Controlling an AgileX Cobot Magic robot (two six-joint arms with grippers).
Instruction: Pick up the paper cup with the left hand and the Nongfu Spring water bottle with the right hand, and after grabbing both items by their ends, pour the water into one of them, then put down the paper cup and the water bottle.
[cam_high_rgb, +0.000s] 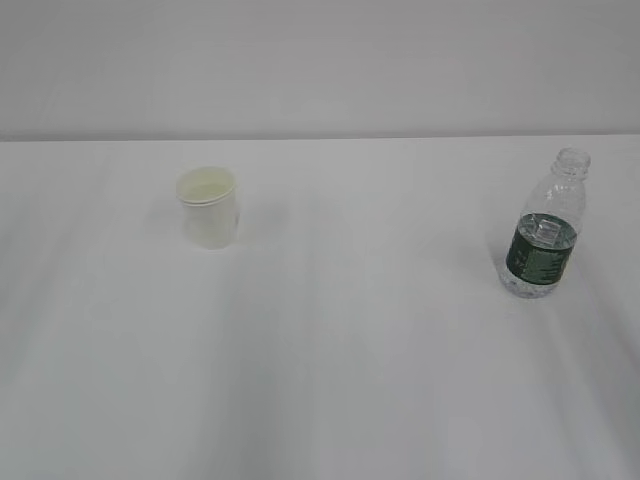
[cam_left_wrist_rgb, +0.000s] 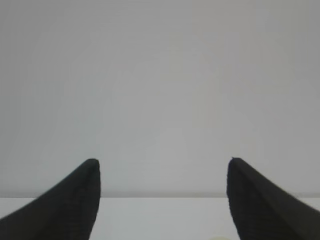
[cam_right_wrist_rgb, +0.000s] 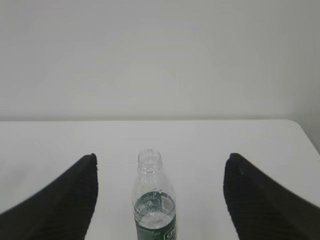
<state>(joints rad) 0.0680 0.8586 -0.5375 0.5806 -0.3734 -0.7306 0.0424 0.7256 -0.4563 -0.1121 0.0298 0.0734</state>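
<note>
On the left of the white table (cam_high_rgb: 320, 380), exterior view, the paper cup (cam_high_rgb: 209, 207) stands upright, mouth up, off-white with a rolled rim, nothing touching it. Inside looks pale; cannot tell if anything is in it. Well apart to the right, near the table's right edge, the water bottle (cam_high_rgb: 545, 228) stands upright, slightly tilted in the picture, clear ribbed plastic, dark green label band, no cap on the threaded neck. Water (cam_high_rgb: 543, 236) sits in the lower part, level around the top of the label. Plain grey wall (cam_high_rgb: 320, 60) behind the table. No arm shows in this view.

Left wrist view: left hand (cam_left_wrist_rgb: 162, 165) has its two black fingers (cam_left_wrist_rgb: 75, 200) spread wide, nothing between them, gripping nothing. It faces the grey wall, with the table's far edge low in the picture. A pale curved sliver at the bottom edge between the fingers may be the cup rim; too little shows to tell.

Right wrist view: right hand (cam_right_wrist_rgb: 161, 159) also spread wide and holding nothing, black fingers (cam_right_wrist_rgb: 72, 197) at either side. The bottle (cam_right_wrist_rgb: 153, 200) stands upright on the table between the two fingers but beyond them, untouched, open neck up, water visible at label height. Table's right corner shows at the far right.
</note>
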